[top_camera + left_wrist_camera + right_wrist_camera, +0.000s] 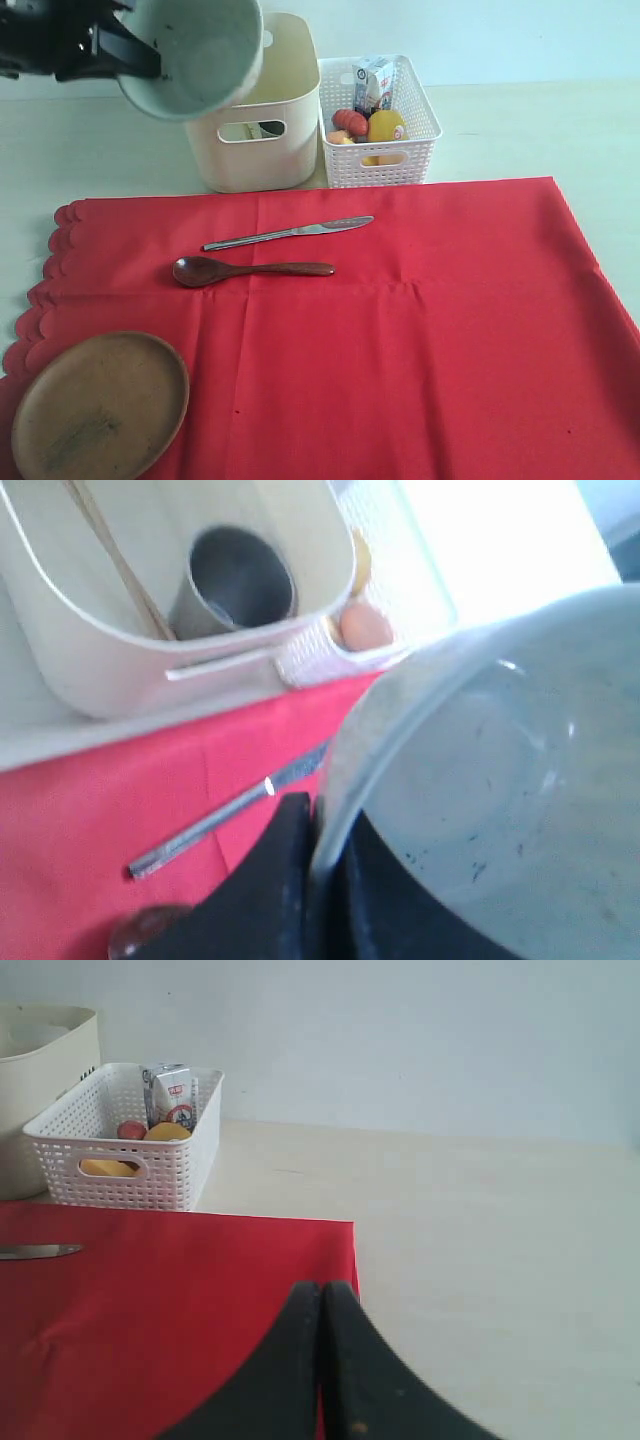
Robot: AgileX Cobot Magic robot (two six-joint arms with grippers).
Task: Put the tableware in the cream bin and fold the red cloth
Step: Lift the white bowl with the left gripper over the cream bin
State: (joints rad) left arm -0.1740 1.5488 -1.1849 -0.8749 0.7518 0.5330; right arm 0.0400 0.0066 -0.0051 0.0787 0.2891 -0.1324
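So the speckled bowl (195,55) is up in the air at about 10 o'clock in the exterior view, tipped so you can see right into it. The left gripper (318,865) has its jaws clamped on the bowl's rim. The bowl hangs in front of the upper left corner of the cream bin (295,140), which stands at roughly 11 o'clock, just behind the red cloth (430,330).

The left wrist view looks down into the bin: the steel cup (240,580) is inside, with the chopsticks (115,555) leaning beside it.

On the cloth, the knife (290,232) lies a bit toward 10 o'clock from the middle. The dark spoon (250,270) lies just on its 6 o'clock side, close but not touching. The wooden plate (100,405) sits way down at 7 o'clock, near the scalloped edge.

The white lattice basket (380,120) stands right beside the bin on its 3 o'clock side, with the milk carton (372,85) and toy food (385,127) in it.

The right gripper (322,1360) only shows in its own wrist view. Its jaws are pressed together and empty, low over the cloth's edge next to the bare table (500,1250).
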